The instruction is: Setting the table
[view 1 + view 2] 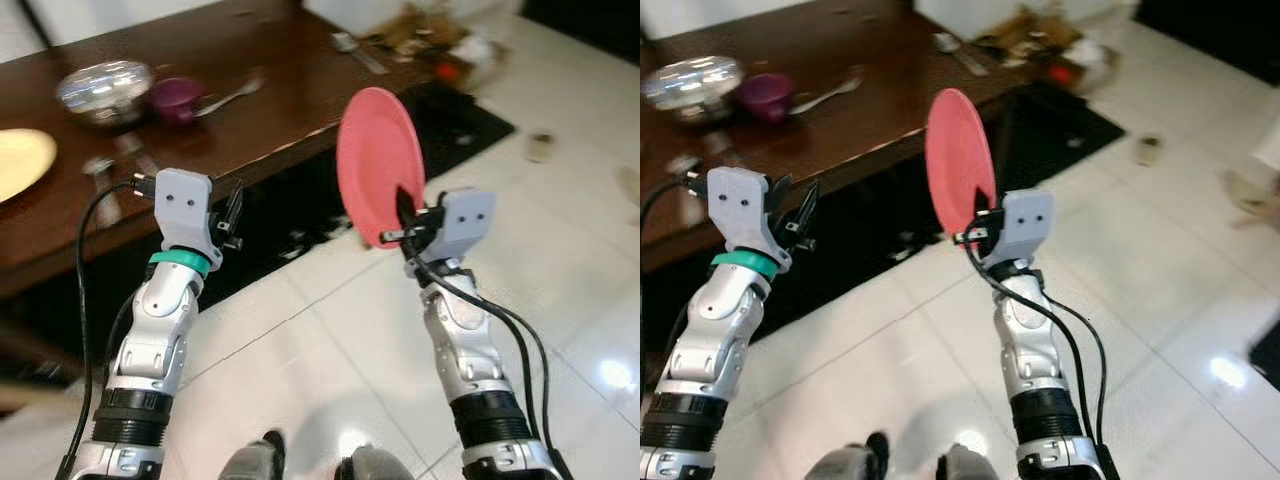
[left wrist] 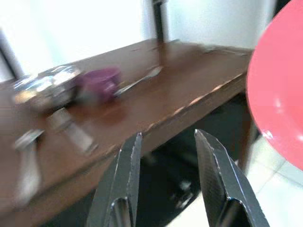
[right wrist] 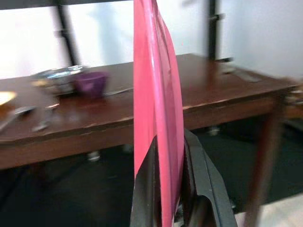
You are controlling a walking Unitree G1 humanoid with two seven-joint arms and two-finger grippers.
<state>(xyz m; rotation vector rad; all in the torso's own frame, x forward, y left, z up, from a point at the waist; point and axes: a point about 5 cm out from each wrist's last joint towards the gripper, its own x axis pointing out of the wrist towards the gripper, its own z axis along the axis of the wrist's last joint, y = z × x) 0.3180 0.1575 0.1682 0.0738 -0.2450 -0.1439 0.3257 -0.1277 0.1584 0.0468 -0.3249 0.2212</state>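
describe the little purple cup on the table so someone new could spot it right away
Start at the long dark brown wooden table ahead of the robot. On its far side sits a shiny silver metal bowl; the small purple cup stands right beside it, with a silver spoon on its other side. It is the table's one purple thing.

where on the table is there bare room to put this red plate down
Bare wood lies along the table near edge, right of the spoon and purple cup. The left part is crowded: silver bowl, yellow plate. Right tool holds the red plate.
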